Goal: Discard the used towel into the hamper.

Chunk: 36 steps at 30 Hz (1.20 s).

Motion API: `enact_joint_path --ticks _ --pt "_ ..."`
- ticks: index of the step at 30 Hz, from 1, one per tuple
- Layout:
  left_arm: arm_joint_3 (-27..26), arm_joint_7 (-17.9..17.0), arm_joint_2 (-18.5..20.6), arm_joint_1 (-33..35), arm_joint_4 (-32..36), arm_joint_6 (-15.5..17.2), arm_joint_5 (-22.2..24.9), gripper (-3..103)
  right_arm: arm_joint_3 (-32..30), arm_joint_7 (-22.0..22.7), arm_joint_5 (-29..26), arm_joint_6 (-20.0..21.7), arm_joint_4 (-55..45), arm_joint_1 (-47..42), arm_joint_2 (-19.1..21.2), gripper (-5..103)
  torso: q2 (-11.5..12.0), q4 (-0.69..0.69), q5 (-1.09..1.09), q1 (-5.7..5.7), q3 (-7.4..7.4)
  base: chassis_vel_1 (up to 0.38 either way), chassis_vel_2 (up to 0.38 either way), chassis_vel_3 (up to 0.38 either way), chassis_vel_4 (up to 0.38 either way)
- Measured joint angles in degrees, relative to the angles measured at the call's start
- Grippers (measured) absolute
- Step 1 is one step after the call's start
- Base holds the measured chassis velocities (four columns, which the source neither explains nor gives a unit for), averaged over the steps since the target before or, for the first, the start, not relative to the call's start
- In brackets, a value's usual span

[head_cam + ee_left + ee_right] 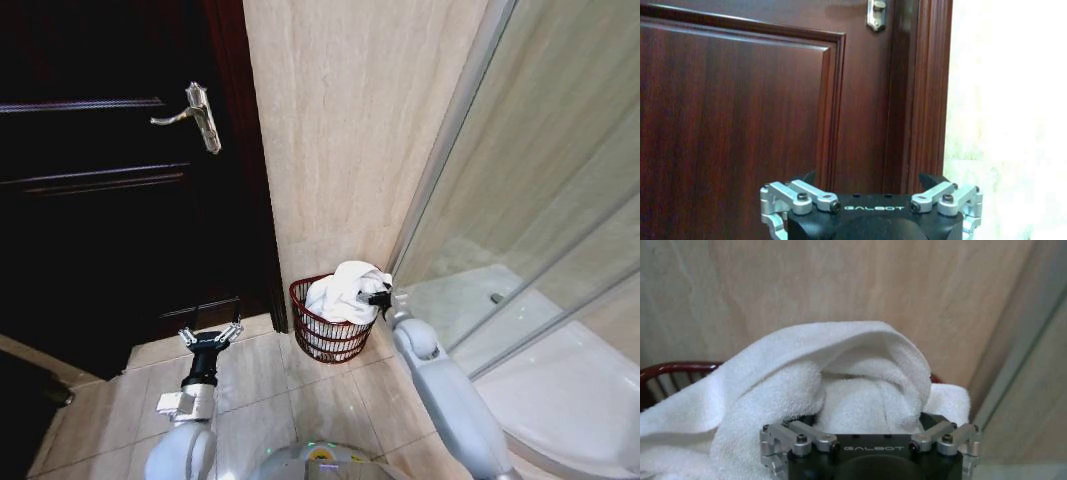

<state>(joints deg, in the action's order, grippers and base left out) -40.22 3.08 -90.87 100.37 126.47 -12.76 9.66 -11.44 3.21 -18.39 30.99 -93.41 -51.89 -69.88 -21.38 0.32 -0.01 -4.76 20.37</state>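
Head view first: my right gripper (381, 297) sits at lower centre of the frame, right at the rim of the small round reddish-brown openwork hamper (320, 342). That hamper stands on the pale tiled floor (260, 390), tucked against the beige marble-look wall (350, 130), between the dark wooden door (110, 200) on the left and the glass shower screen (530, 230) on the right. The white terry towel (345, 290) is heaped in the hamper's mouth, bulging above the rim, and my right gripper is pressed into its right side. My left gripper (210, 335) hangs at lower left, over the tiles in front of the door, fingers spread apart and holding nothing. A silver lever door handle (192, 116) shows at upper left.

Left wrist view: my left gripper's black body is at the bottom edge, with the door's panelling filling most of the frame and the pale wall on the right.

Right wrist view: the towel (840, 390) is bunched right over my right gripper's front, covering only its fingertips, and the fingers are spread wide apart. The hamper's red rim (673, 370) curves at middle left.
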Motion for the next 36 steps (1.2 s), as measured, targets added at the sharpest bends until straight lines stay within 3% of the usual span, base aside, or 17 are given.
enact_joint_path --ticks 8,26,33,36 --pt "-0.12 -0.13 -0.33 0.08 0.51 0.25 0.10 100 3.47 -0.48 -5.26 7.40 5.85 6.70 -1.54 100 0.00 0.00 0.00 0.00 0.00 0.000 0.000 0.000 0.000" --pt "-0.52 -0.91 -0.65 -0.15 0.68 0.78 0.39 100 3.83 -2.32 -4.33 7.88 19.60 12.68 -8.73 100 0.00 -0.01 -0.02 0.01 0.00 0.000 0.000 0.000 0.000" --pt "-0.33 -0.91 -0.47 -0.80 0.42 1.36 0.40 100 3.73 -1.91 -3.85 7.32 19.69 12.52 -9.00 100 0.00 0.01 0.00 0.00 0.00 0.000 0.000 0.000 0.000" --pt "0.02 -0.92 -0.38 -1.30 0.30 1.64 0.44 100 3.46 0.45 -3.88 5.91 15.67 11.45 -7.67 100 0.01 0.04 0.03 0.00 0.02 0.000 0.000 0.000 0.000"
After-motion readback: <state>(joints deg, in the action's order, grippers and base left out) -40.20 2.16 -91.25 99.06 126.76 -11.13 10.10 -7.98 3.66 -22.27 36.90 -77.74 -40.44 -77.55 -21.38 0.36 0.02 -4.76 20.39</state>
